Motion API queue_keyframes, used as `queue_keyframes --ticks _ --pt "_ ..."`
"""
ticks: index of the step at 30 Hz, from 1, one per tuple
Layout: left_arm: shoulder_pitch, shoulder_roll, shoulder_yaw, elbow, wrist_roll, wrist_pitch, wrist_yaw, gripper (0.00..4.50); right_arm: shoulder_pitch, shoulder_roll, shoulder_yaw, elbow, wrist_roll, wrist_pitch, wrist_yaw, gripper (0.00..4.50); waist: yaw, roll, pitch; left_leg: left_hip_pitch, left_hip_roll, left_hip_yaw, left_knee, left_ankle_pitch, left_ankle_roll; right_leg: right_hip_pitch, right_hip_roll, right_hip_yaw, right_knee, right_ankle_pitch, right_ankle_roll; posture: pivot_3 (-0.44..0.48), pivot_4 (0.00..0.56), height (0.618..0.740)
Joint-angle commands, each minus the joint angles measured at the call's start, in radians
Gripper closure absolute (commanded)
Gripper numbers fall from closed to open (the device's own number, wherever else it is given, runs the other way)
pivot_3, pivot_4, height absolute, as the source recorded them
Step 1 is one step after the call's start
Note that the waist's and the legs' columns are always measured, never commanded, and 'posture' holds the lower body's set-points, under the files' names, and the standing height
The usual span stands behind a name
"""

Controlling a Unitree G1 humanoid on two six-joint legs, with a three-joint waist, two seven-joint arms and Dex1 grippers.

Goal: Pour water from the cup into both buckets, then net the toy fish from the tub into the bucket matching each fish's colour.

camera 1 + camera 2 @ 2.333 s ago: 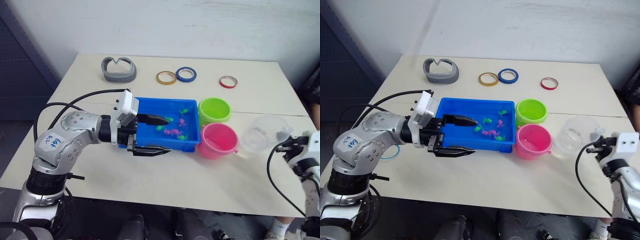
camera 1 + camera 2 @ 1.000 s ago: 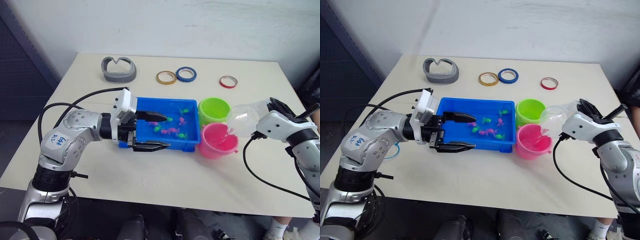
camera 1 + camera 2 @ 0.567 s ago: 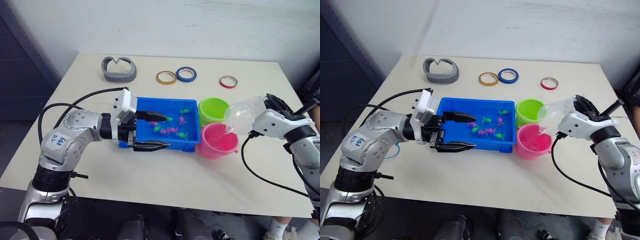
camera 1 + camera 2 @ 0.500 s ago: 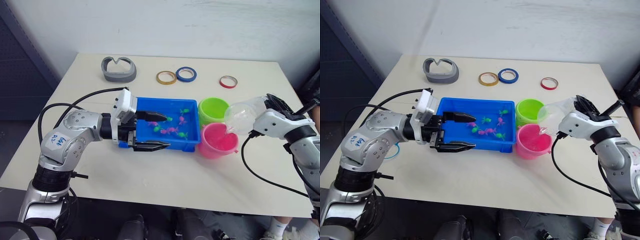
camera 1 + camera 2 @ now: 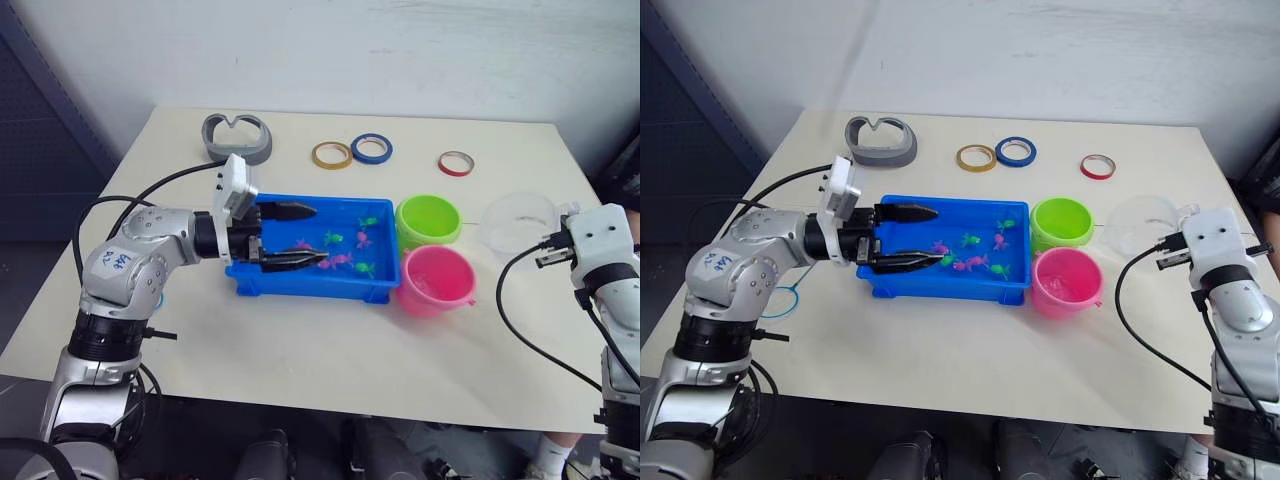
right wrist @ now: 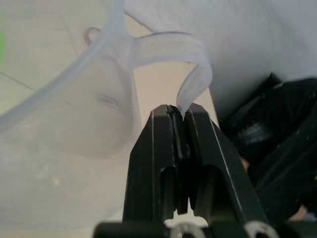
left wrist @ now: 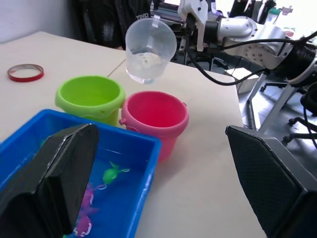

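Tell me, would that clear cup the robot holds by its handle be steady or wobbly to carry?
Probably wobbly: the right gripper pinches only the thin handle of the cup, so the body hangs off to one side. Its thin clear plastic looks light and somewhat bendy. Any water left could slosh.

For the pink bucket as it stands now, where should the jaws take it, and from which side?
Judging by its pose, grip the pink bucket by its rim, coming from above with one finger inside the open mouth. It stands upright, close beside the blue tub and the green bucket, so its robot-right wall is the freest. No handle is clearly visible.
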Motion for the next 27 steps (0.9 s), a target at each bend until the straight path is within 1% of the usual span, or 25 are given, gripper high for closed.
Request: queue_keyframes --ticks 1,6,12,19,27 --pt "-0.041 -0.012 0.006 0.037 0.031 -0.041 -0.003 0.00 -0.092 -0.015 -0.014 0.039 0.037 0.042 -0.022 4.47 0.001 0.000 0.000 -0.001 0.000 0.000 0.000 0.000 0.000 -0.001 0.000 0.000 0.001 0.000 0.000 0.000 0.150 0.740" --pt "-0.072 -0.033 -0.002 0.075 0.059 -0.061 -0.008 0.00 -0.212 -0.048 0.080 0.165 -0.032 -0.030 -0.058 4.47 0.001 0.000 0.000 -0.002 0.000 0.000 0.000 0.000 0.000 -0.003 0.000 0.000 0.005 0.000 0.000 0.000 0.150 0.740" --pt "-0.079 -0.043 0.001 0.083 0.075 -0.067 -0.013 0.00 -0.308 -0.088 0.208 0.265 -0.141 -0.166 -0.108 4.47 -0.001 0.000 0.000 -0.003 0.000 0.001 0.000 0.000 0.000 -0.004 0.000 0.000 0.005 0.000 0.000 0.000 0.150 0.740" --pt "-0.077 -0.045 0.005 0.084 0.085 -0.071 -0.011 0.00 -0.395 -0.141 0.360 0.383 -0.299 -0.323 -0.158 4.47 -0.001 0.000 0.000 -0.003 0.000 0.001 0.001 0.000 0.000 -0.004 0.000 0.000 0.006 0.000 0.000 0.000 0.150 0.740" --pt "-0.076 -0.044 0.011 0.090 0.089 -0.080 -0.017 0.00 -0.476 -0.210 0.493 0.495 -0.479 -0.483 -0.238 4.47 -0.001 0.000 0.000 -0.004 0.000 0.001 0.001 0.000 0.000 -0.005 0.000 0.000 0.006 0.000 0.000 0.000 0.150 0.740"
